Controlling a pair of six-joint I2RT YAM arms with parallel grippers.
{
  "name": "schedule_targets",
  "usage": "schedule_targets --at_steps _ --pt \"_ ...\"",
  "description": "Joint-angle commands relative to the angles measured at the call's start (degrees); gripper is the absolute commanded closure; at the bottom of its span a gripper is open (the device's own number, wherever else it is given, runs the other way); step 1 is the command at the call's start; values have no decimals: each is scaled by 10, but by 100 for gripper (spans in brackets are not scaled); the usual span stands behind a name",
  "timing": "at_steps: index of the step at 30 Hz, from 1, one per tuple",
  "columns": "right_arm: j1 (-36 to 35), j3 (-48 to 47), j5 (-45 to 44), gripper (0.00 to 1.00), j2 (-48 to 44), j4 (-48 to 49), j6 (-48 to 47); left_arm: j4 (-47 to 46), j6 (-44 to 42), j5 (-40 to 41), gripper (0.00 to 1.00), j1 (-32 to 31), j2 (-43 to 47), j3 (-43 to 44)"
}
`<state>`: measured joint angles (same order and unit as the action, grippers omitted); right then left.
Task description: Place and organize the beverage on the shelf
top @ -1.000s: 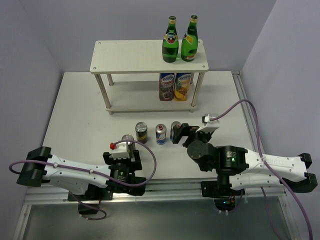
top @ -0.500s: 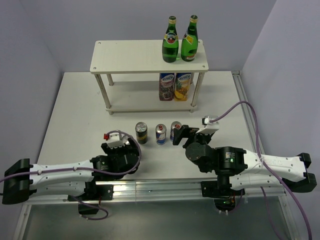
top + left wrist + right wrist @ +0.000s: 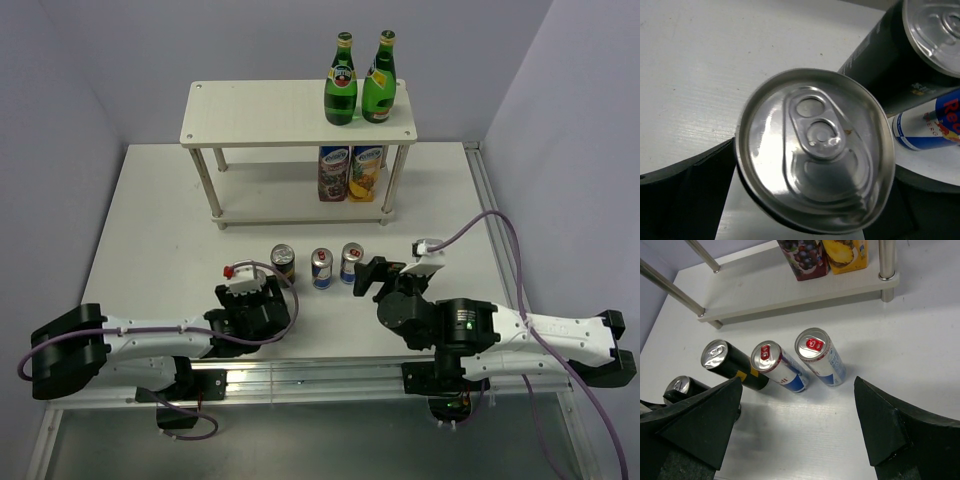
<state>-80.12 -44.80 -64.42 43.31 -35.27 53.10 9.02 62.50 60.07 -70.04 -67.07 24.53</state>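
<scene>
The shelf [image 3: 270, 112] stands at the back with two green bottles [image 3: 341, 80] [image 3: 379, 78] on the right of its top board. Three cans stand in a row on the table: a dark can [image 3: 283, 264] and two blue-and-silver cans [image 3: 321, 268] [image 3: 351, 262]. My left gripper [image 3: 255, 298] is open, with its jaws either side of a second dark can [image 3: 815, 150], which fills the left wrist view and is hidden from above. My right gripper [image 3: 366, 278] is open and empty, just near of the right blue-and-silver can [image 3: 820, 355].
Two juice cartons [image 3: 349, 172] stand on the shelf's lower board at the right. The row's dark can [image 3: 890, 65] stands close beside my left gripper. Grey walls close in the table on three sides. A metal rail [image 3: 320, 375] runs along the near edge.
My left gripper swung back and left, then moved right over the near dark can. My right gripper drew back a little from the right blue-and-silver can.
</scene>
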Motion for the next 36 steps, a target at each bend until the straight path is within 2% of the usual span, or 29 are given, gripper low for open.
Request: schedule_targets --at_steps 1,7,10,13,15,16,17,18,20,22,23,24,26,28,30,31,32,33,35,36 --pt "-5 8 -15 0 -14 -16 31 14 64 44 6 3 -8 9" --pt "-4 16 -21 0 -35 -41 49 70 124 65 12 9 -67 38" --pt "-5 20 -21 0 -47 -53 55 126 172 73 20 16 -102 67" --pt "-4 24 -21 0 -56 -60 63 133 160 79 36 16 -107 80" --pt "-4 26 -23 0 -58 -68 71 136 148 84 51 16 -88 86" --pt "-5 27 -23 0 -59 -70 71 147 150 87 56 16 -80 89" --pt "-4 29 -24 0 -60 -70 74 184 154 96 67 17 -63 99" --pt "-4 30 -23 0 -60 -70 75 206 175 98 72 18 -54 105" --pt "-4 30 -24 0 -60 -67 73 214 164 100 84 22 -37 114" --pt "-4 28 -23 0 -60 -67 73 294 200 121 90 23 -21 149" --pt "-4 28 -24 0 -61 -67 73 325 215 130 97 23 -16 164" --pt "-4 28 -24 0 -61 -67 72 373 220 144 98 25 -10 191" --pt "-4 29 -25 0 -63 -67 72 389 196 179 98 31 -3 217" --pt "-4 30 -25 0 -67 -60 65 315 76 200 98 49 12 241" --pt "-4 32 -25 0 -70 -56 61 197 -62 189 100 81 41 233" --pt "-5 33 -24 0 -73 -56 62 1 -247 167 100 96 57 217" --pt "-5 32 -25 0 -74 -58 63 -80 -332 74 99 113 74 197" --pt "-5 32 -25 0 -75 -60 64 -148 -409 16 99 157 107 164" --pt "-4 30 -26 0 -80 -72 73 -239 -446 -72 99 192 117 143" --pt "-5 30 -27 0 -83 -78 77 -242 -461 -91 100 222 97 152"
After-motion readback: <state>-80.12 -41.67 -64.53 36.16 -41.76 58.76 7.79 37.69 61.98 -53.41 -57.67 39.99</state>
